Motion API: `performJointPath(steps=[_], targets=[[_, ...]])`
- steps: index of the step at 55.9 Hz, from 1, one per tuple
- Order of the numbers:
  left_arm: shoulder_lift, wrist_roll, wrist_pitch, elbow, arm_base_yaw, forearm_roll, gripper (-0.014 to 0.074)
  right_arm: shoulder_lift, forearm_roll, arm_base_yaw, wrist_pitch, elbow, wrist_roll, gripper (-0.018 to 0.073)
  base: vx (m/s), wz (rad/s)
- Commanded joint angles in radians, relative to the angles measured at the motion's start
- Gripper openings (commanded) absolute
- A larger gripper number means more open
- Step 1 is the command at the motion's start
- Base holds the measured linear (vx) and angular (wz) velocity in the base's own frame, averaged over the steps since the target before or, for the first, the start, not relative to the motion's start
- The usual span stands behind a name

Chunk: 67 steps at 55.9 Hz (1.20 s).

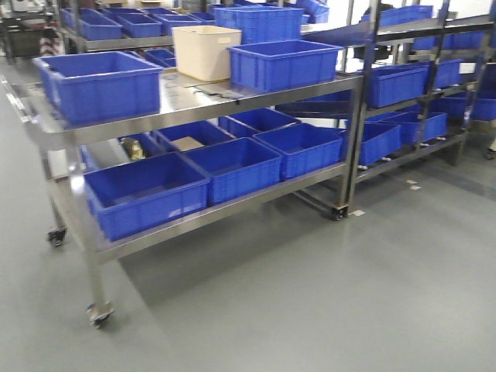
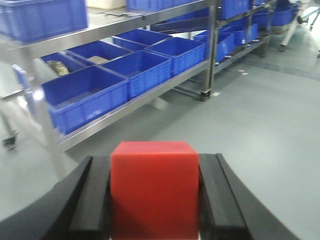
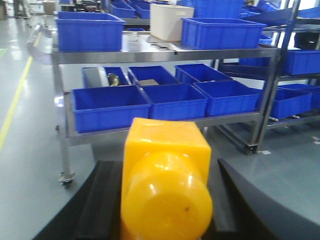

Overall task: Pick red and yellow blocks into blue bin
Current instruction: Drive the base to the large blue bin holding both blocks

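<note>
Presumably both are light, stiff and slick, so we clamp flat sides: left gripper (image 2: 154,167) on red cube (image 2: 154,195), right gripper (image 3: 166,172) on yellow brick (image 3: 165,150).

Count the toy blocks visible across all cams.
2. Red cube held in the left gripper, left wrist view; yellow studded brick held in the right gripper, right wrist view. None shows in the front view; the blue bins may hide more.
</note>
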<state>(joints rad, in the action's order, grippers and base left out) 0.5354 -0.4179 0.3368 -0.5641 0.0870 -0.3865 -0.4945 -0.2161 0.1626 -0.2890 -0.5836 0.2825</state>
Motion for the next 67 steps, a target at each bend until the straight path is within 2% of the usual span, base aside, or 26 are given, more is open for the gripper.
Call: performJointPath(steps=[1, 45, 67], targets=[[0.004, 0.007, -0.082, -0.03, 0.0, -0.019, 0.0002, -0.004, -0.002, -0.001, 0.086, -0.029, 0.007, -0.001, 0.49, -0.34], [0.004, 0.007, -0.082, -0.03, 0.0, -0.019, 0.0002, 0.0, -0.003, -0.001, 0.086, -0.029, 0.007, -0.001, 0.54, -0.44], [0.007, 0.007, -0.082, -0.03, 0.0, -0.019, 0.0002, -0.004, -0.003, -0.001, 0.085, -0.029, 0.007, -0.001, 0.58, -0.27]])
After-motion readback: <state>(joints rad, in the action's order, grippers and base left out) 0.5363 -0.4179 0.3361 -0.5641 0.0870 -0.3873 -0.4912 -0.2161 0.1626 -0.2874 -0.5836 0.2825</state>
